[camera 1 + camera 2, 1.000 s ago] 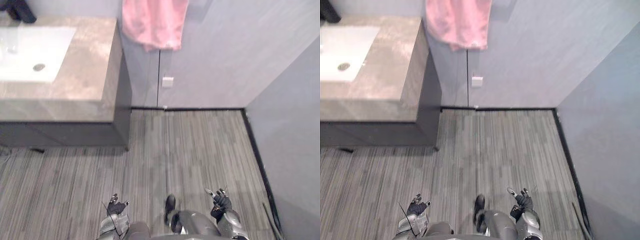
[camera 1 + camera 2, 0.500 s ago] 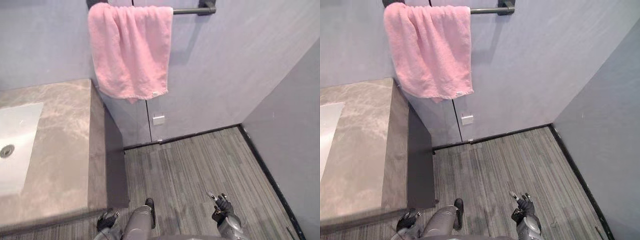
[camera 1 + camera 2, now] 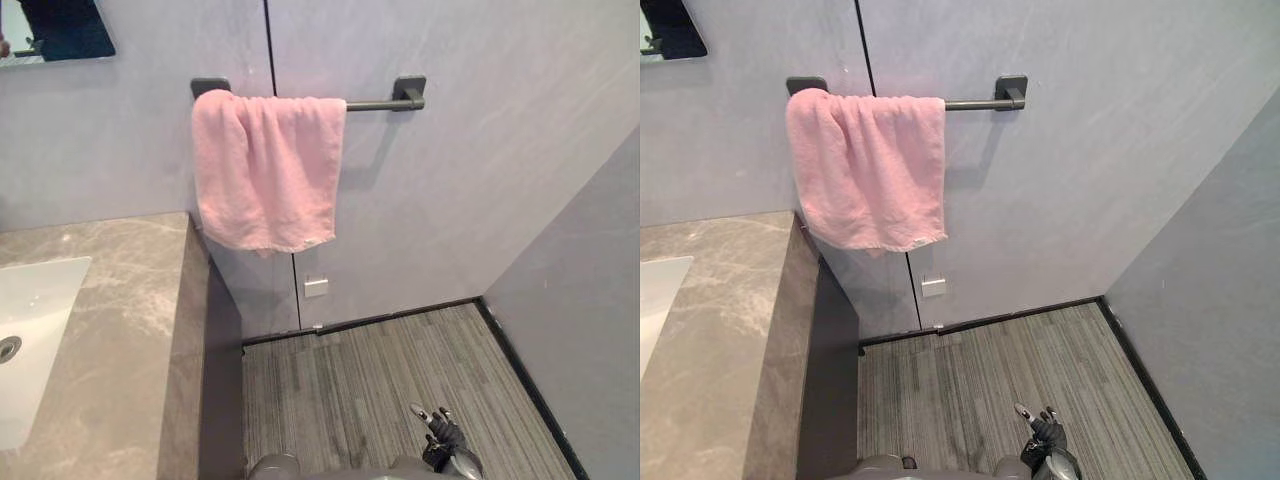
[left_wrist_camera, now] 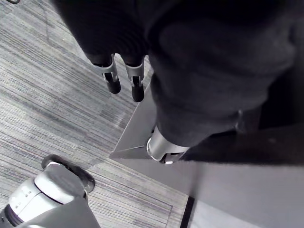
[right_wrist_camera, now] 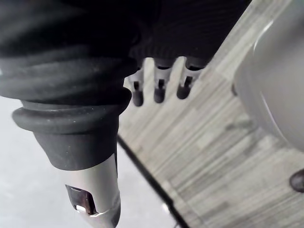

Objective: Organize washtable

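Observation:
The washtable (image 3: 130,330) is a grey marbled counter at the left, with a white sink (image 3: 30,340) set into it. A pink towel (image 3: 265,170) hangs over a dark rail (image 3: 385,102) on the wall just right of the counter. My right hand (image 3: 441,437) hangs low over the striped floor, far from the counter, with its fingers (image 5: 159,90) straight and nothing in it. In the left wrist view my left hand (image 4: 113,78) also hangs above the floor, fingers straight and empty.
A mirror corner (image 3: 60,30) shows at the top left. A white wall outlet (image 3: 316,288) sits below the towel. Grey walls close the space behind and on the right, meeting the striped floor (image 3: 380,370) at a dark skirting.
The camera has tilted up: the towel and rail sit lower in the picture and the mirror corner has come into sight. Both hands hang as before, holding nothing.

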